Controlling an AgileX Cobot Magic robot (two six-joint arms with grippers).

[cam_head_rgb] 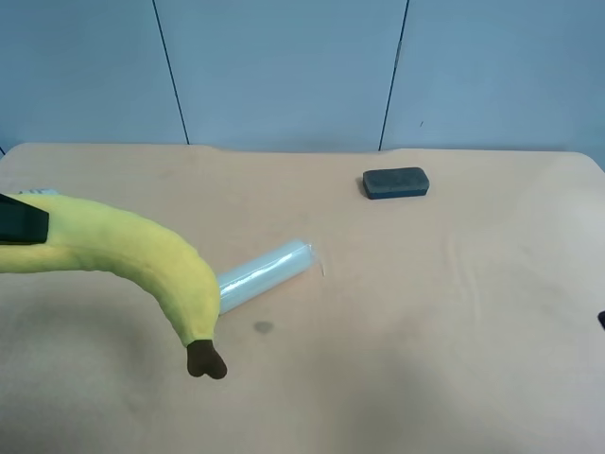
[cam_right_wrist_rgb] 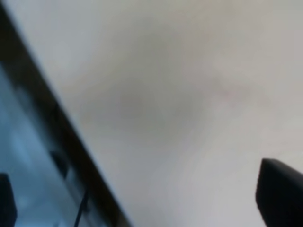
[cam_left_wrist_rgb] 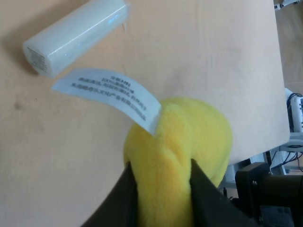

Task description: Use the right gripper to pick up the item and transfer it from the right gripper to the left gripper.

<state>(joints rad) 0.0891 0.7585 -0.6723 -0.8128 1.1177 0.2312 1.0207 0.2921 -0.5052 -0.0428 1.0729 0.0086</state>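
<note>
Well, the left end effector (cam_left_wrist_rgb: pixel 163 187) pinches the plush banana (cam_head_rgb: pixel 132 255) over the table's (cam_head_rgb: pixel 454 303) nine o'clock side; the right end effector (cam_right_wrist_rgb: pixel 142 194) is spread, empty. Best: squeeze firm, right arm well clear.

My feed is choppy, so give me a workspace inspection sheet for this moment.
Surface: beige tabletop, one small dark spot.
Job's things: yellow plush banana, held above the table, white label attached.
Clutter: pale translucent cylinder; dark grey rectangular block.
Grippers: left gripper shut on the banana; right gripper open, empty.
Cables: possibly wires past the table edge.
Surroundings: pale blue panelled wall.
</note>
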